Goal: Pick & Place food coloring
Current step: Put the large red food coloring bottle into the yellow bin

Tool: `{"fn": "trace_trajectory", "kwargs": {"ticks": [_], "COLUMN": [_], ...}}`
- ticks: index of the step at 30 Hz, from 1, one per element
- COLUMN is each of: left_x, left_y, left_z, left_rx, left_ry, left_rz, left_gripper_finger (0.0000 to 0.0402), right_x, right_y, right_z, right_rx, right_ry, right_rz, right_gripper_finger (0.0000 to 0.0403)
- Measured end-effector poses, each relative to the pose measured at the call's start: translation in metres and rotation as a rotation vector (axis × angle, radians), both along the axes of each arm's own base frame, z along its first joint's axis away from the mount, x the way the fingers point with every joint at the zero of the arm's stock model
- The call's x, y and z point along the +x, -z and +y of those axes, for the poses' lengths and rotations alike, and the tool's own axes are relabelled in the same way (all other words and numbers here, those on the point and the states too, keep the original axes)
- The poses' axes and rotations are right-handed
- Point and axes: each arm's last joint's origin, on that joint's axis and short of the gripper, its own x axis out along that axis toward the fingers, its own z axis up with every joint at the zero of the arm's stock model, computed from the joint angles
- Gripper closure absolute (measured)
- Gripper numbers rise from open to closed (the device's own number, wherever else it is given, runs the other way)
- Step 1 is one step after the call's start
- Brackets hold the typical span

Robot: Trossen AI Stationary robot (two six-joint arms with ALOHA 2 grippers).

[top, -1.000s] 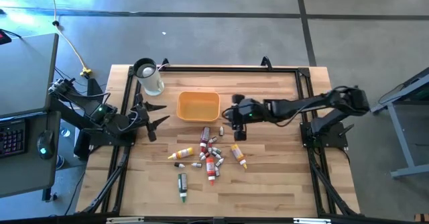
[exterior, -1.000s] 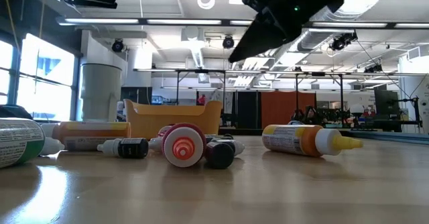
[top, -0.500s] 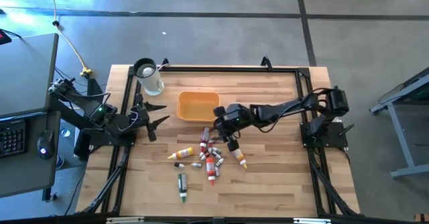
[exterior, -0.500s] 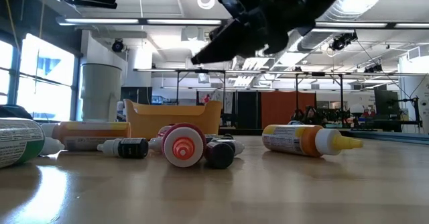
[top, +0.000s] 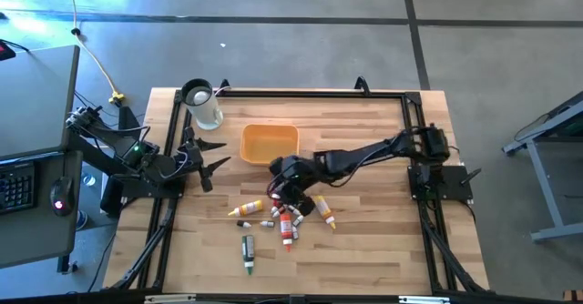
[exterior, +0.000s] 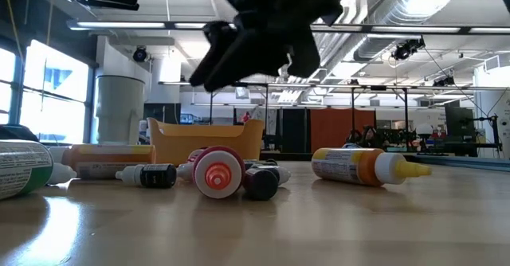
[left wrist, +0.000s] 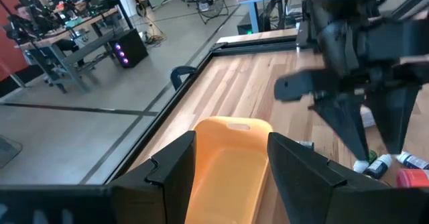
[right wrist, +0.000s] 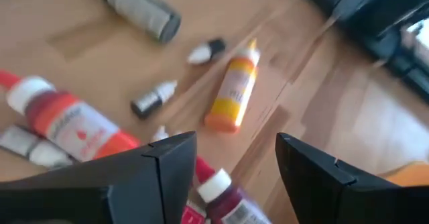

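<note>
My tray [top: 269, 143] looks empty; the food coloring [top: 284, 215] lies on the table [top: 383, 231]. Right tool [top: 284, 193] hovers above, open and empty; left tool [top: 211, 156] waits open.

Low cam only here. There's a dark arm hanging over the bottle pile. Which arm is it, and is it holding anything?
Observer: It's the right arm, stretched across the table. The right gripper is open and nothing is between its fingers.
Operator: What's directly under it?
Observer: The middle of the food coloring pile. Its wrist view looks down on a red tube and a yellow-orange bottle lying flat on the table.
Operator: Anything in the tray yet?
Observer: From above and from the left wrist view, nothing shows inside the yellow-orange tray.
Operator: And the left arm?
Observer: The left gripper waits open near the table's left edge, beside the white jug.
</note>
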Motion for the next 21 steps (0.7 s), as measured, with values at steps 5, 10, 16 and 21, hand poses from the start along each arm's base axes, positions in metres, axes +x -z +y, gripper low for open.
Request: {"fn": "trace_trajectory", "kwargs": {"ticks": [5,10,16,21], "left_x": [0.000,0.000,0.000,0.000], "left_y": [0.000,0.000,0.000,0.000], "left_z": [0.000,0.000,0.000,0.000], "left_rx": [0.001,0.002,0.002,0.002], "left_ry": [0.001,0.001,0.002,0.002], "left_rz": [0.001,0.002,0.002,0.002], "left_gripper_finger": [0.0218,0.0218,0.0218,0.0218], "right_x": [0.016,0.031,0.043,0.048], "right_y": [0.013,0.023,0.038,0.038], "right_z": [0.000,0.000,0.002,0.003], "right_rx": [-0.120,-0.207,-0.229,-0.272], "right_ry": [-0.021,-0.063,-0.133,-0.180], "right_rz": [0.150,0.240,0.308,0.290], "right_gripper_finger": [0.0213,0.0214,0.0214,0.0214]}}
